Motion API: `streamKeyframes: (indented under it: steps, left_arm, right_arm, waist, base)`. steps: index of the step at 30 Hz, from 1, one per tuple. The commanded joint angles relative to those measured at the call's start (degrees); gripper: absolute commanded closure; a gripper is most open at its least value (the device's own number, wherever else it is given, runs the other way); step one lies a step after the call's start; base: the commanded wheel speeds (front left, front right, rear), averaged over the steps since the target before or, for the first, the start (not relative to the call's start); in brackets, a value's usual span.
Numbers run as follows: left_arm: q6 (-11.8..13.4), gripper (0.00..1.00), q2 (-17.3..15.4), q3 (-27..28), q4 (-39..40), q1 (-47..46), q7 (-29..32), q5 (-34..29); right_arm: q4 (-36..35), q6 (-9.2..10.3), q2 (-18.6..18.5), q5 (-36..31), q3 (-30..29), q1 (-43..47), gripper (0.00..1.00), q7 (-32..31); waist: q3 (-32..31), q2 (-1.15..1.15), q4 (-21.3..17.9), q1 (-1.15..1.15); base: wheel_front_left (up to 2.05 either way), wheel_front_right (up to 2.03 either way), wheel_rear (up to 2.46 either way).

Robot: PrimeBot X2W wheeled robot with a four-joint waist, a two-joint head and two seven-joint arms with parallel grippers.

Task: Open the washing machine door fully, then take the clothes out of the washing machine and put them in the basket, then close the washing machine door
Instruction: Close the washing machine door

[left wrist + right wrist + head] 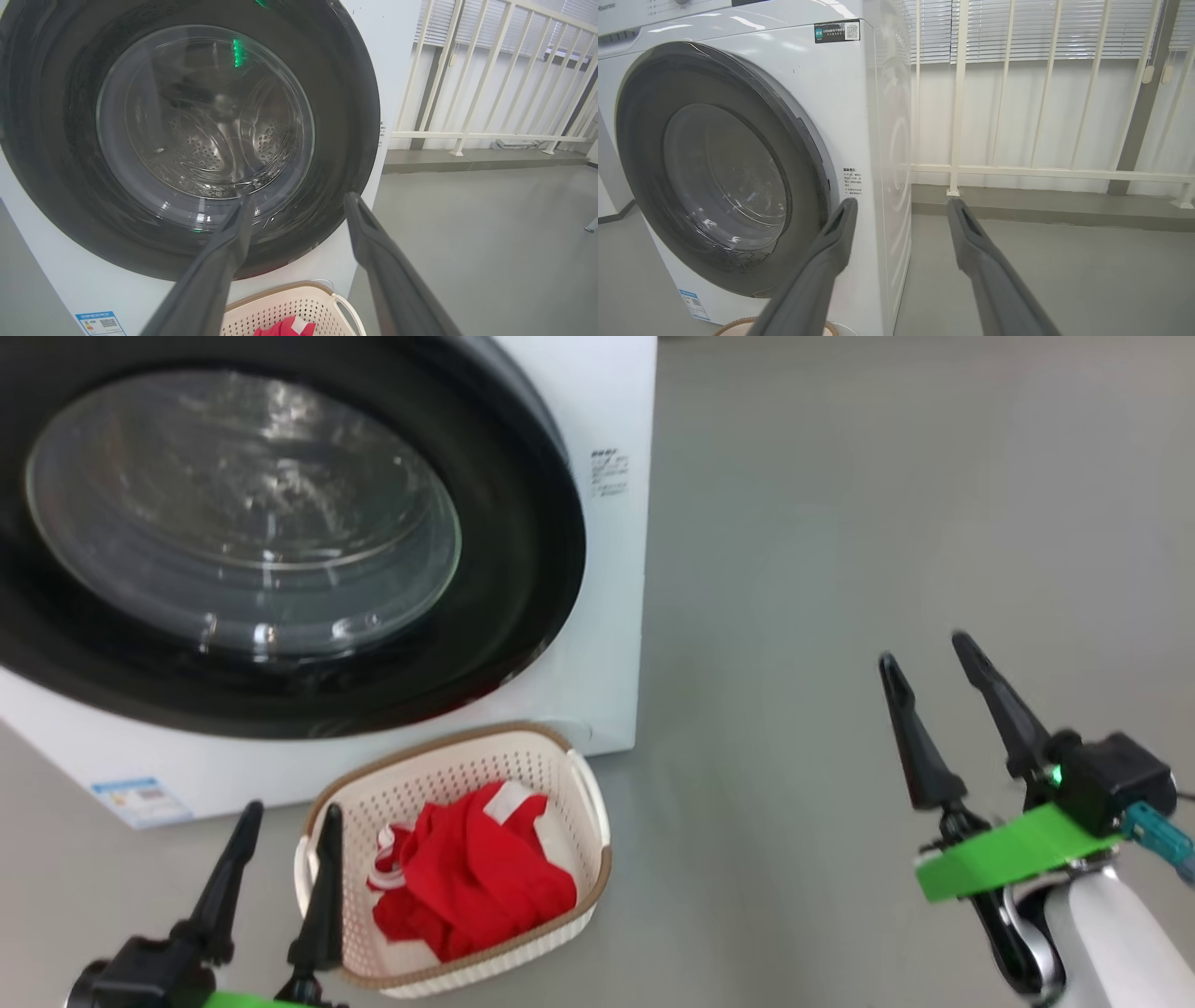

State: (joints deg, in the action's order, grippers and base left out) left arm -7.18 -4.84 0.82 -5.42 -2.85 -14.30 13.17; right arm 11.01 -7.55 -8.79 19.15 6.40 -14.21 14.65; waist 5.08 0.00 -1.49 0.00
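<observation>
Hanging nearest the camera at the lower left of the head view, the left gripper [291, 812] was released, its two dark fingers spread apart and pointing up toward the washing machine [607, 616]. The right gripper [924, 649] was at the lower right, well apart from the machine and over the grey floor [840, 569]. It was released too, with its fingers parted and angled up and slightly left. Just beyond the left gripper's fingers, the basket [588, 803] sat on the floor with its mouth upward. Its long axis ran roughly along the machine's front, with one white handle at each short end, and its far rim was close under the machine's lower right corner. The clothes [467, 882] lay inside it as one bunched red heap with white trim showing toward the far and left sides. Behind the basket, the washing machine door [523, 569] was shut against the white front, and its clear window faced outward toward the robot. Farther right, in the left wrist view, a white railing [490, 135] ran along the wall.
</observation>
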Motion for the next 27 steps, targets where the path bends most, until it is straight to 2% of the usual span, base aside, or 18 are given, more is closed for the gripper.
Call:
streamKeyframes:
  steps: [1, 13, 27]
  left_arm:
    - [-0.31, 0.00, -1.03, 2.46, 1.85, 0.33, -0.70, -0.48]
    - [-0.31, 0.00, -1.52, 3.55, 3.23, 4.94, -0.70, -0.56]
    - [-0.31, 0.00, -1.42, 4.15, 3.86, 6.65, -0.70, -0.37]
  right_arm:
    - [-1.69, 0.06, -0.51, 0.28, 0.39, 0.86, 0.00, 0.35]
    - [-7.47, 0.06, -0.28, 1.16, -3.76, 10.51, 0.00, 0.35]
    - [-7.07, 0.06, -0.22, 1.17, -4.59, 13.70, 0.00, 0.35]
  waist:
    - [-3.29, 0.00, -2.15, 0.00]
    - [-6.10, 0.00, -2.37, 0.00]
    - [-7.64, 0.00, -2.59, 0.00]
  base:
    - [0.00, 0.00, 0.00]
    - [0.00, 0.00, 0.00]
    - [0.00, 0.00, 0.00]
